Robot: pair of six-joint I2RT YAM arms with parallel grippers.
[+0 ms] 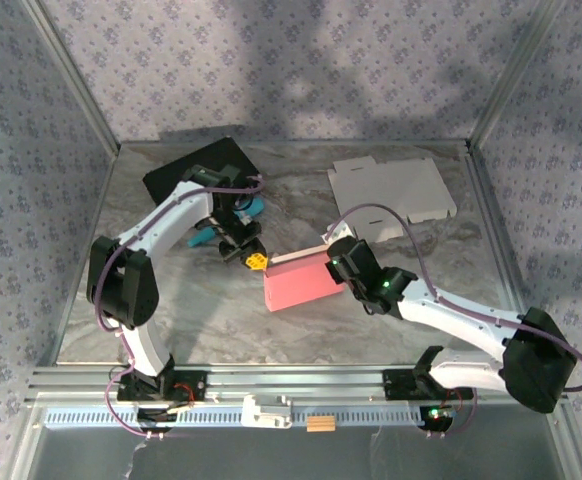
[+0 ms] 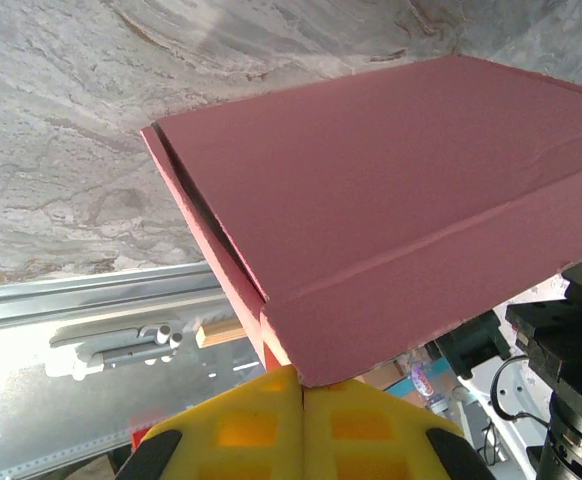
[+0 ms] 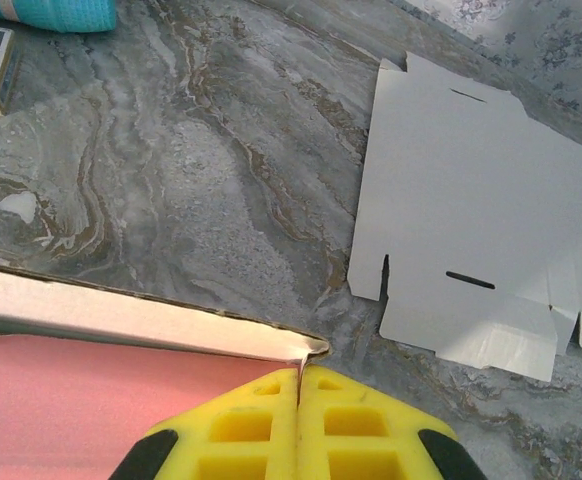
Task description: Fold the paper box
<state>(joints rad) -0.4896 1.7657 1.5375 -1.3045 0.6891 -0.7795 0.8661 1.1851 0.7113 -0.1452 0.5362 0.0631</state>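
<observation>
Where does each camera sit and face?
Top external: above, behind the bases, looking down on the table; left arm and right arm show.
Left wrist: looks along its jaws, shut on the box, toward the near rail.
Right wrist: looks over its jaws, down at the blank.
Shared: top and right wrist both show the blank.

Pink box (image 1: 301, 283) sits mid-table and blocks the center. Left gripper (image 1: 256, 262) pinches its left corner and right gripper (image 1: 339, 264) its right edge, so both ends are taken. Bare table (image 1: 191, 325) between box and near rail (image 1: 271, 380) gives free passage. Back center is also bare, between black pad (image 1: 199, 168) and flat white blank (image 1: 393, 195). Teal items (image 1: 204, 238) crowd just beside left gripper. Right arm (image 1: 451, 315) lies across the right-front corner.
</observation>
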